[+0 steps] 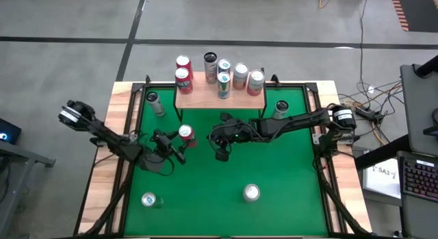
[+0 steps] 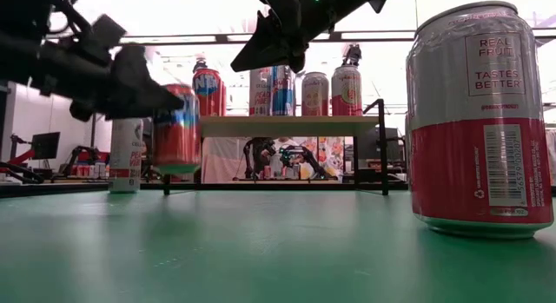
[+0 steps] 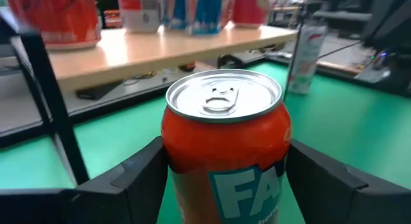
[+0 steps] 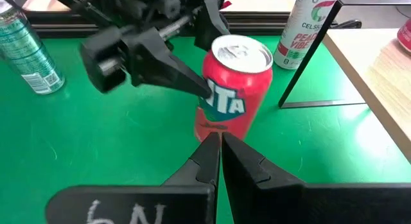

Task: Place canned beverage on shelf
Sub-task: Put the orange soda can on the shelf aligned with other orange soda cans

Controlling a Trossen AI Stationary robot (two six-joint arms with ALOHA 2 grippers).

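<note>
The canned beverage (image 1: 186, 134), a red can with a silver top (image 3: 223, 95), stands between the fingers of my left gripper (image 3: 225, 179), just in front of the shelf. The shelf (image 1: 205, 101) is a small wood-topped platform on thin black legs at the table's far middle, with several cans along its far side. My left gripper (image 1: 176, 144) is shut on the can. My right gripper (image 1: 220, 153) hangs shut above the table's middle, just right of the can, its fingers (image 4: 220, 153) pointing at it without touching. My left gripper pinches the red can's two opposite sides (image 3: 172, 163) between its two fingers (image 3: 135, 176), below the rim. The fingers come in nearly level from the table's left. The can stands about upright in the hold, and in the low view its bottom (image 2: 176, 170) is clear of the green table.
Loose cans stand on the green table: one at the far left (image 1: 154, 102), one at the far right (image 1: 280, 109), and two near the front edge (image 1: 149, 200) (image 1: 252, 192). The shelf's near strip of wood (image 3: 160, 54) is bare. A black frame (image 1: 321, 129) rims the table.
</note>
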